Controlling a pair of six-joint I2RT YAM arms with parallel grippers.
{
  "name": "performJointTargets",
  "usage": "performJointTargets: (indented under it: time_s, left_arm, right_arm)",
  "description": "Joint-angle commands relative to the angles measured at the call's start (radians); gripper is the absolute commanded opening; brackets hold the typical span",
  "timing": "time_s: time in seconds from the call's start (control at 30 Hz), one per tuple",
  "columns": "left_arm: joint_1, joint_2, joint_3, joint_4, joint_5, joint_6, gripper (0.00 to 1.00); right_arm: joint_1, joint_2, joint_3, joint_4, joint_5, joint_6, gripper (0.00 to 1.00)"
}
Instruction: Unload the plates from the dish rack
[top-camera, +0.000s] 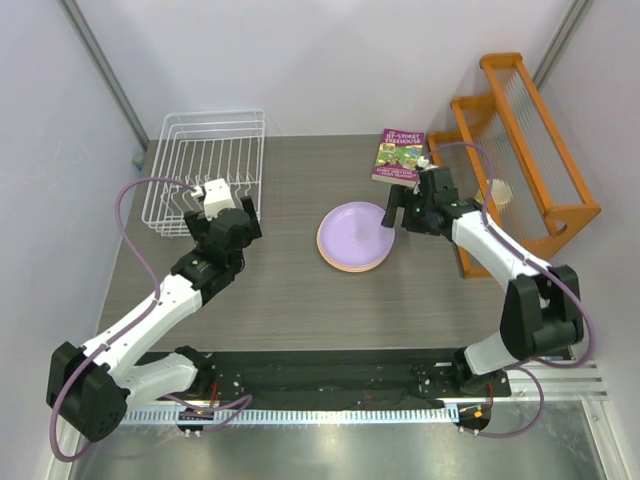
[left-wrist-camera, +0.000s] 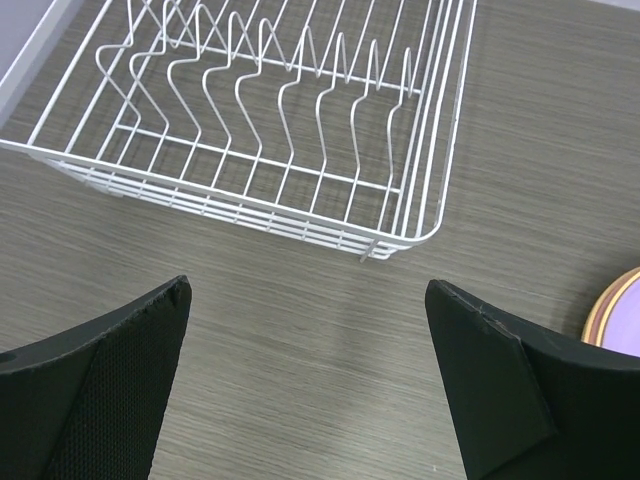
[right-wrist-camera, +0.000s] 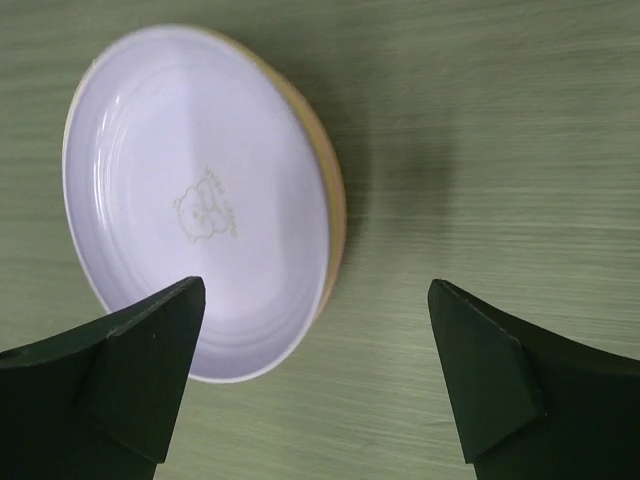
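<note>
grey table (top-camera: 290, 290): plates (top-camera: 352, 236) stacked near book (top-camera: 400, 155), dish rack (top-camera: 205, 165) well apart; left gripper (left-wrist-camera: 308, 290), right gripper (right-wrist-camera: 316, 287) both agape.

Grey table (top-camera: 290, 290) bearing dish rack (top-camera: 215, 113), stacked plates (top-camera: 352, 232), book (top-camera: 399, 155), orange shelf (top-camera: 572, 213).

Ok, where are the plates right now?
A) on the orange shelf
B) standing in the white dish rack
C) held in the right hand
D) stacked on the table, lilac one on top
D: the plates lie stacked on the table, the lilac one uppermost, and the dish rack holds none.
</note>
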Motion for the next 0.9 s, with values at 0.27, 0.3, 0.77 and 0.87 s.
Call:
performJointTargets:
  time_s: [0.27, 0.3, 0.77, 0.87]
  left_arm:
    - [-0.001, 0.009, 0.046, 0.016, 0.013, 0.017, 1.00]
    - [-0.003, 0.009, 0.038, 0.017, 0.010, 0.014, 0.99]
    - [-0.003, 0.087, -0.039, 0.164, -0.007, 0.087, 1.00]
    - [-0.003, 0.066, -0.051, 0.172, 0.020, 0.069, 1.00]
  right_arm:
    - [-0.002, -0.357, -0.267, 0.295, 0.444, -0.194, 0.99]
    - [-0.002, -0.369, -0.333, 0.370, 0.444, -0.199, 1.00]
    - [-0.002, -0.500, -0.735, 0.860, 0.530, -0.216, 1.00]
    - [-0.002, -0.500, -0.735, 0.860, 0.519, -0.206, 1.00]
